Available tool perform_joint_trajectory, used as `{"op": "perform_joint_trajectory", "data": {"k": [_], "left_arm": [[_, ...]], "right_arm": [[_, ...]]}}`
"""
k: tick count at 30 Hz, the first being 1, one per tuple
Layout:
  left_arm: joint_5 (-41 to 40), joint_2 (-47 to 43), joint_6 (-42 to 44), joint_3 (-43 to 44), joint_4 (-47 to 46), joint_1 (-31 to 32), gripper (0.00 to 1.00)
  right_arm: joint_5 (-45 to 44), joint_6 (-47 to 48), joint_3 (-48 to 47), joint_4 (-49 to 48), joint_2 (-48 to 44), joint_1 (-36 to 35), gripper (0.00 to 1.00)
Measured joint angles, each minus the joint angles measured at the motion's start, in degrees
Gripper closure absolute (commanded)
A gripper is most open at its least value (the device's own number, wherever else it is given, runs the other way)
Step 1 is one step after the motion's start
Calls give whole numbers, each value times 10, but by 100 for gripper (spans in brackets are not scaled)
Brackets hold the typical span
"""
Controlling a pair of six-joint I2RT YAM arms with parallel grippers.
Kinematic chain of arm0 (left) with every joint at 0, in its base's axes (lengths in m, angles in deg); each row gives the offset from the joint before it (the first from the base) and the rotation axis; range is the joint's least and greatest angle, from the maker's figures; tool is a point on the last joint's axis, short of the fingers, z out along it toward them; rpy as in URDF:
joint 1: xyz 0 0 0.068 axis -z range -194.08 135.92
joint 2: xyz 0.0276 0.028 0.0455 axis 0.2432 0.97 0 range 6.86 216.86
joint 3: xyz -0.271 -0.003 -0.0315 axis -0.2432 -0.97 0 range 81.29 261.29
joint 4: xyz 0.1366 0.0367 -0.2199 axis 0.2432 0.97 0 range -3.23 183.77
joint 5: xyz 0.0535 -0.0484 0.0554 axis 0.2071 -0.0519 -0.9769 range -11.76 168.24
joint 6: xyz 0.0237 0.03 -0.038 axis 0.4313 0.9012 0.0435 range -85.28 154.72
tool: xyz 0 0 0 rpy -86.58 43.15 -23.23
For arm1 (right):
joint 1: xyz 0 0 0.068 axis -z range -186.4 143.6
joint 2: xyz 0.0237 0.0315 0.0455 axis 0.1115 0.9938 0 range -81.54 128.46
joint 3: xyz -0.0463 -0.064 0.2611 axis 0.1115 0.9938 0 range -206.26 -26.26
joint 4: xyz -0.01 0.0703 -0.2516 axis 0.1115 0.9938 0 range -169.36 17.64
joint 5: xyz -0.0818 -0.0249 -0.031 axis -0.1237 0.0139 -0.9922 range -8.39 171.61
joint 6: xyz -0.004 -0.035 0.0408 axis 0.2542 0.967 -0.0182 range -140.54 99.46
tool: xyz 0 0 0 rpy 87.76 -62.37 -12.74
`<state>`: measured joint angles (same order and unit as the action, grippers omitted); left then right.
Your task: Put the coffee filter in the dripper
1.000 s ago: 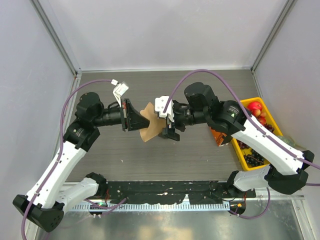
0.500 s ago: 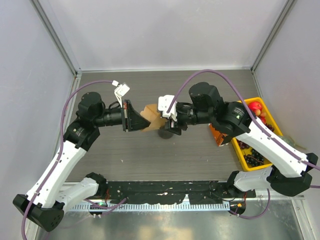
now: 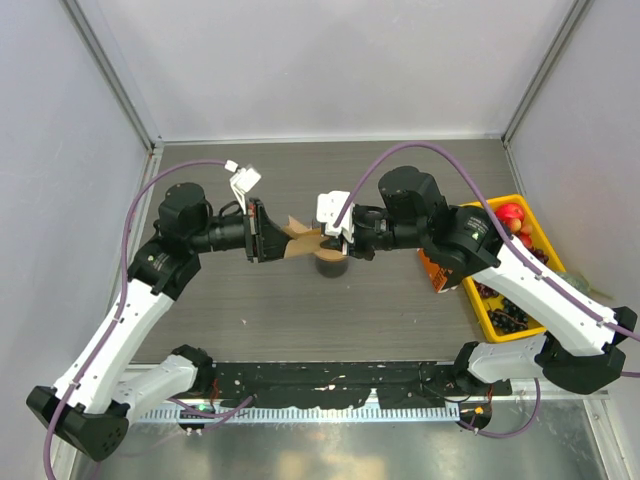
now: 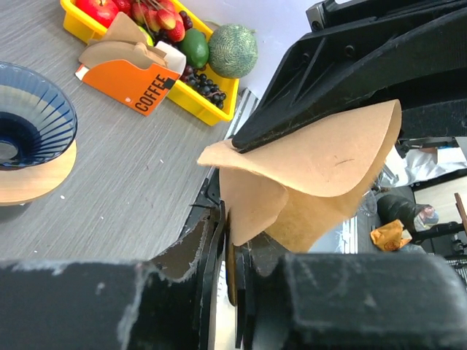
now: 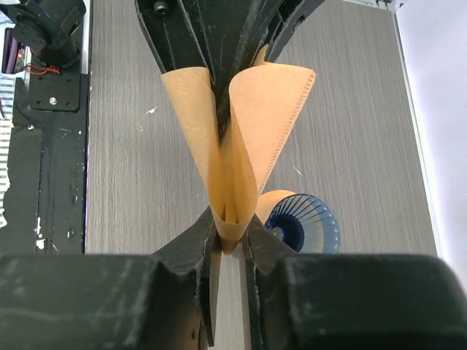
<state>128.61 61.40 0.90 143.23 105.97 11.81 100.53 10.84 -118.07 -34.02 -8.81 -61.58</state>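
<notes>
The tan coffee filter (image 3: 298, 238) hangs in the air between both grippers, above the table. In the right wrist view the filter's (image 5: 241, 124) folded tip is pinched between the jaws of my right gripper (image 5: 230, 233), which is shut on it. My left gripper (image 4: 235, 248) still has the filter's (image 4: 314, 168) other edge between its fingers, but the jaws stand slightly apart with a thin gap beside the paper. The dark blue ribbed dripper (image 5: 306, 222) with its wooden ring stands on the table just below the right gripper (image 3: 335, 238); the left gripper (image 3: 262, 232) is to its left.
An orange COFFEE box (image 4: 135, 73) holding more filters stands beside a yellow tray (image 4: 208, 113) of fruit at the right side of the table. A green melon (image 4: 232, 49) lies in the tray. Grey walls close in the back and sides.
My right gripper has closed on the filter's tip. The left gripper's jaws have started to part. The filter has folded narrower between the two.
</notes>
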Motion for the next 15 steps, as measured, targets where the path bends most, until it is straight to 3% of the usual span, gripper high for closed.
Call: {"op": "perform_joint_trajectory", "data": {"k": [3, 7, 15], "left_arm": [[-1, 3, 3, 6, 5, 0, 65], [-5, 3, 13, 16, 12, 0, 56], [-16, 3, 16, 37, 17, 0, 52]], "right_arm": [[-2, 0, 2, -3, -1, 0, 84], [-4, 4, 9, -7, -5, 0, 84], [-15, 15, 21, -15, -17, 0, 84]]}}
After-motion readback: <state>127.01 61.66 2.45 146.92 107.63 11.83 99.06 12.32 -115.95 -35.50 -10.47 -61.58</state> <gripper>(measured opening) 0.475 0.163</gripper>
